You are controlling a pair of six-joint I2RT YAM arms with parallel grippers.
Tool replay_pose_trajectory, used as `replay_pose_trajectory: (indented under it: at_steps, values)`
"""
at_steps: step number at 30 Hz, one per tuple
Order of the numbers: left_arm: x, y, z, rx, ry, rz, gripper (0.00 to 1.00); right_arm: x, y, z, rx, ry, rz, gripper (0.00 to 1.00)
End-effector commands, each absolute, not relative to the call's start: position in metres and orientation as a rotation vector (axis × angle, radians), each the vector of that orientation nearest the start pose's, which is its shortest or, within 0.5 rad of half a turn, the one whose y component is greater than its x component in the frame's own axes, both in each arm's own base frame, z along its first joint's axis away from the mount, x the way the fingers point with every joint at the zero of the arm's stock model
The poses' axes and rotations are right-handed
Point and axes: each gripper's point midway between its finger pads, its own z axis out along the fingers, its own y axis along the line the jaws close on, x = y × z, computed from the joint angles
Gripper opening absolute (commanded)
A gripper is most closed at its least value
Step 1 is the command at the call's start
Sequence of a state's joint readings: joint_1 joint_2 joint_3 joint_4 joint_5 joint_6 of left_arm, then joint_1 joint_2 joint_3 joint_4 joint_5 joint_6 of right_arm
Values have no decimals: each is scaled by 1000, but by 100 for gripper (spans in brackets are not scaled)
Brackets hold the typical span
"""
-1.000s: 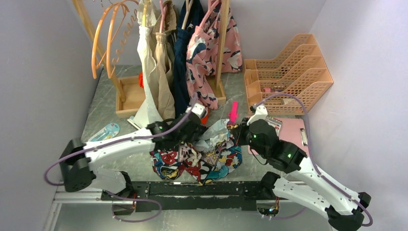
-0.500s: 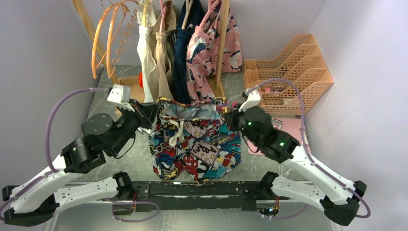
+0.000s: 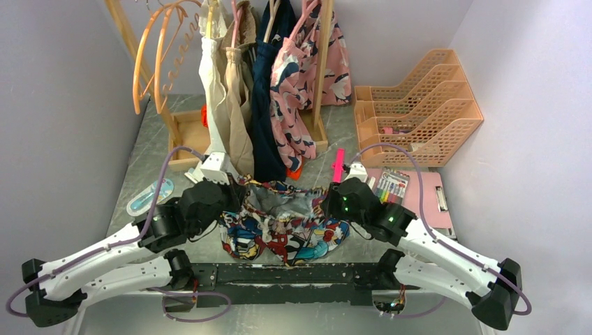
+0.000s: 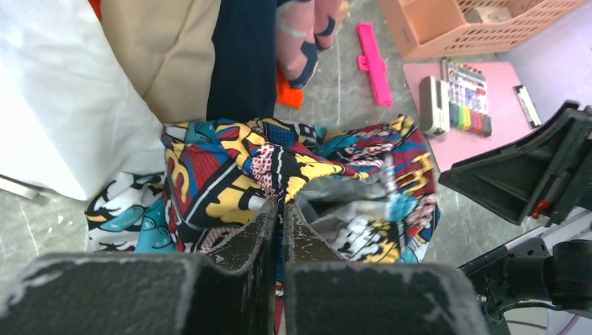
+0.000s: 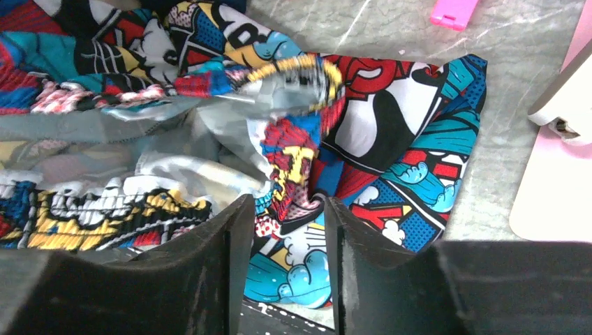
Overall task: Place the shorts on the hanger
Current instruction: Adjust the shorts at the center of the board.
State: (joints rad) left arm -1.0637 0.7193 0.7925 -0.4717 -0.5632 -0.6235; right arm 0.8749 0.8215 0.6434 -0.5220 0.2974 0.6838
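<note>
The comic-print shorts lie bunched on the table's near middle, waistband gaping upward. My left gripper holds their left waistband edge. In the left wrist view its fingertips are shut tight with printed fabric pinched between them. My right gripper sits at the shorts' right edge. Its fingers stand apart around, with a loose fold of the shorts lying between them unclamped. An orange-tan hanger hangs on the rack at the back left.
White, beige, navy and pink floral garments hang from the wooden rack just behind the shorts. Peach file trays stand back right. A pink clipboard holds markers. A pink clip and a blue-white item lie on the table.
Half a second ago both grippers held the shorts stretched up by the waistband. Both arms have since dropped toward the table, the shorts have slumped, and the right gripper has opened off the fabric.
</note>
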Motion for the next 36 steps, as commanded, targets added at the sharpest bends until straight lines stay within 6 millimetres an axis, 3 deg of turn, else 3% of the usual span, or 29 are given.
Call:
replay_pose_trajectory:
  at_steps: [1,5,9,13,19,26,36]
  values:
    - [193,-210,229,11,1974,-644,7,181,186,145,3,2309,557,52]
    - [193,-218,207,1,2018,-649,7,172,191,145,119,2338,654,59]
    - [194,-223,196,-19,2036,-659,7,161,200,127,267,2369,791,59]
    - [193,-221,191,-36,2042,-655,7,156,204,99,358,2394,840,49]
    - [191,-208,192,-64,2042,-634,7,163,206,85,420,2377,834,38]
    - [186,-201,189,-80,2051,-637,7,174,206,90,418,2334,810,41]
    - [185,-201,191,-73,2051,-639,7,193,207,72,384,2379,747,37]
